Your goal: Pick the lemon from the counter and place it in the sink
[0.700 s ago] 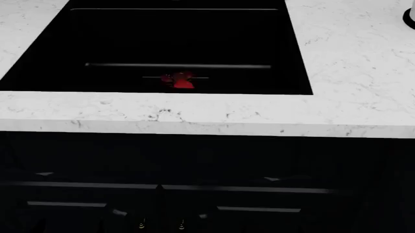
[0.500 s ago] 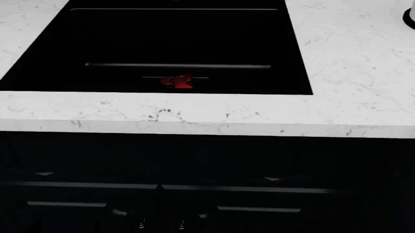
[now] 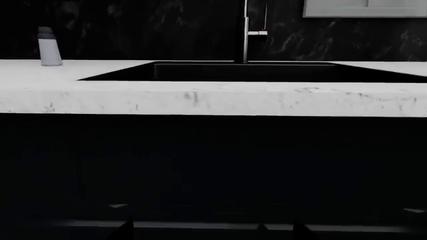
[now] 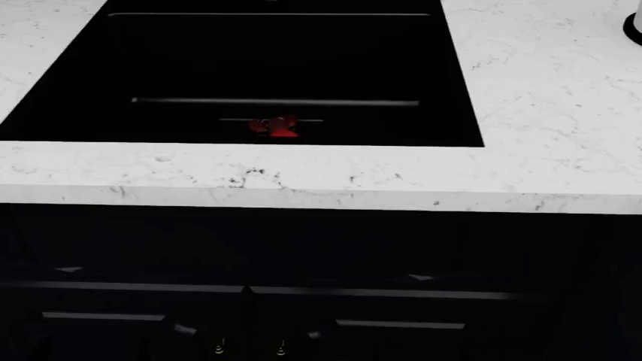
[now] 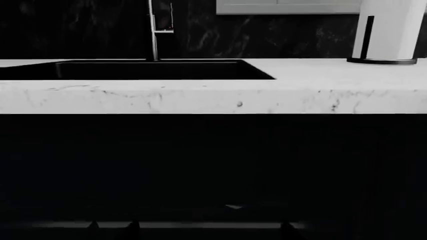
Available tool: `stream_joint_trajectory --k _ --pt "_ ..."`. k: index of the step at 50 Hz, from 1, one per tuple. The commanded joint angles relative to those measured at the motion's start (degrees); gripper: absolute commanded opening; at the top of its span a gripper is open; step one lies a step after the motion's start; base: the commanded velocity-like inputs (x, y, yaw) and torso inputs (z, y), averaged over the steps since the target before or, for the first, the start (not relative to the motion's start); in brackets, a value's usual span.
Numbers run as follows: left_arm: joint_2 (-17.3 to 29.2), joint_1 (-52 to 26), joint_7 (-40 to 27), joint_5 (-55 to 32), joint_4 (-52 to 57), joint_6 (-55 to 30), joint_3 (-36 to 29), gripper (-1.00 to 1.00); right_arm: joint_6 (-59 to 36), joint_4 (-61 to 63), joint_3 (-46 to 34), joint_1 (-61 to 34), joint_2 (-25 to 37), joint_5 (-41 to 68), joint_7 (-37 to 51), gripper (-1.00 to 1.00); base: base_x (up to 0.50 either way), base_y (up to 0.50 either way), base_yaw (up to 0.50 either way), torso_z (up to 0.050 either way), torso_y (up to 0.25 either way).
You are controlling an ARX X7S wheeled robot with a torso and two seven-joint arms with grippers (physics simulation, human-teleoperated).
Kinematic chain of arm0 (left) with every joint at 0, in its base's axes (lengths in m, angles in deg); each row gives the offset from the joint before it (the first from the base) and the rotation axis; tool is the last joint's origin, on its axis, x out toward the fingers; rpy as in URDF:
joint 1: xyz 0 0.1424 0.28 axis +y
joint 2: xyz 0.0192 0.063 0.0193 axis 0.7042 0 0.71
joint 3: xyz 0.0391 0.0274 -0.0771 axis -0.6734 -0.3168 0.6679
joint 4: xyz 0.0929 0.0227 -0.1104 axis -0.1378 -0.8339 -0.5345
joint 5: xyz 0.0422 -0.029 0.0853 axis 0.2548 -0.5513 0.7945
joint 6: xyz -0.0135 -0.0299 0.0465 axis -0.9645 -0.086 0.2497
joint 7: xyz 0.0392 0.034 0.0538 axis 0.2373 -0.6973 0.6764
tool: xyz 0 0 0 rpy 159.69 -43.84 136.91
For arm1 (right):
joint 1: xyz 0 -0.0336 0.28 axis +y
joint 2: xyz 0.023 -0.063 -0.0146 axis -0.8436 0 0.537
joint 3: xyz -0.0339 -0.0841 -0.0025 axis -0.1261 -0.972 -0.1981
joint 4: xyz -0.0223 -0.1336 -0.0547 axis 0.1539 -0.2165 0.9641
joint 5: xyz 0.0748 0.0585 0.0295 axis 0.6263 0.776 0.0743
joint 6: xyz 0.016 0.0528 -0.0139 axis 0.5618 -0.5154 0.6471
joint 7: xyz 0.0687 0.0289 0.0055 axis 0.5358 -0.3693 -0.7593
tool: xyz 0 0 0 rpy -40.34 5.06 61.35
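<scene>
So the white marble-look surface (image 4: 542,113) wraps around the big deep black rectangular sink (image 4: 90,75). A red lumpy thing (image 4: 276,126) sits on the basin floor, just beside the thin grey bar (image 4: 276,101). I can't spot the small yellow lemon in any view. The left gripper (image 3: 210,232) and right gripper (image 5: 190,230) are low by the dark cabinet front, and the jaws are too dark to tell if they're open or closed.

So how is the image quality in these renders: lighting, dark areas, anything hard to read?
Head view: the counter is bright and sharp; the sink is near-black, showing only a grey bar and a red object. Left wrist view: the cabinet front below the slab is almost black; a small bottle reads clearly. Right wrist view: same dark lower half; a white cylinder is evenly lit. No lemon visible.
</scene>
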Motion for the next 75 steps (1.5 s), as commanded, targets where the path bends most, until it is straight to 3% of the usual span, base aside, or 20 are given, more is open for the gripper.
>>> stream_joint_trajectory --k 1,13,26,37,43,50,57,65,75 --pt "1.47 0.27 -1.70 -0.57 5.16 -1.39 -0.40 1.00 -1.71 4.75 -1.18 -0.01 1.56 0.47 1.08 1.00 0.00 0.00 0.00 0.000 0.000" --pt "4.12 -1.90 -2.07 0.96 13.49 -10.07 -2.70 1.00 -8.32 14.87 -2.31 -1.13 3.90 0.11 1.88 1.00 0.00 0.00 0.00 0.000 0.000" --pt "6.34 -10.01 -2.25 0.27 22.55 -25.04 -2.46 1.00 -21.46 26.49 -0.96 -6.52 6.89 2.18 1.28 1.00 0.00 0.00 0.00 0.000 0.000" --pt "6.84 -19.64 -1.52 -3.18 25.52 -38.09 -0.71 1.00 -43.57 35.68 0.85 -20.91 9.38 7.28 0.88 1.00 0.00 0.00 0.00 0.000 0.000" --pt "7.31 -25.77 -2.15 -4.18 25.45 -46.02 0.09 1.00 -55.37 35.51 1.83 -31.07 10.48 8.53 1.56 1.00 0.00 0.00 0.00 0.000 0.000" --pt "6.34 -32.09 -3.56 -5.61 23.56 -52.75 2.65 1.00 -62.29 33.06 4.31 -39.48 10.38 12.53 -1.17 1.00 0.00 0.00 0.00 0.000 0.000" --pt "8.68 -39.09 -2.90 -4.28 19.56 -54.44 -0.29 1.00 -65.85 28.21 4.18 -46.94 11.08 12.33 -0.67 1.00 0.00 0.00 0.00 0.000 0.000" --pt "8.95 -47.11 -1.69 -6.06 15.84 -58.18 1.01 1.00 -68.70 22.94 3.37 -56.85 11.25 12.34 -0.68 1.00 0.00 0.00 0.00 0.000 0.000" --pt "10.19 -52.74 -0.18 -7.23 12.65 -61.64 1.09 1.00 -68.73 19.01 5.13 -61.43 9.94 13.28 -0.81 1.00 0.00 0.00 0.00 0.000 0.000"
